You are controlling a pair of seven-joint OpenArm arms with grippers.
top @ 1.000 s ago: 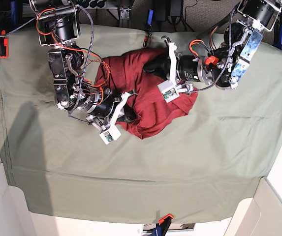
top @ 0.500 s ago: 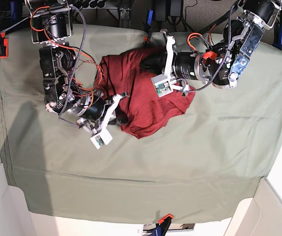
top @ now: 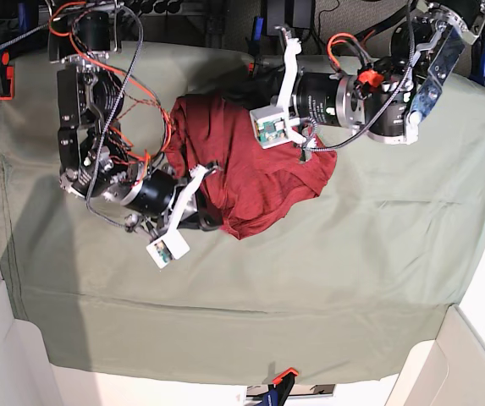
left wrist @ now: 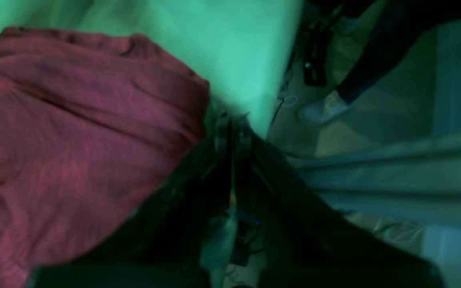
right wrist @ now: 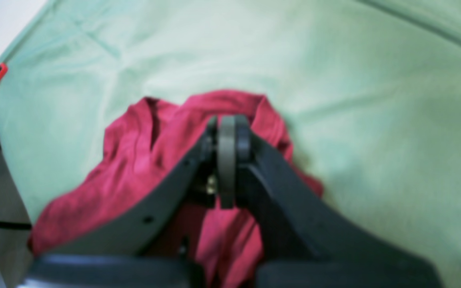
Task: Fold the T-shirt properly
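1. The T-shirt (top: 255, 173) lies bunched in a crumpled heap on the green cloth (top: 327, 271), toward its far middle, between the two arms.
2. The right gripper (right wrist: 227, 132) has its jaws pressed together over the shirt's near edge; red fabric shows around the tips, but a pinch cannot be confirmed.
3. The left gripper (left wrist: 232, 128) is also closed, its tips just beside the shirt's edge, at the cloth's border.
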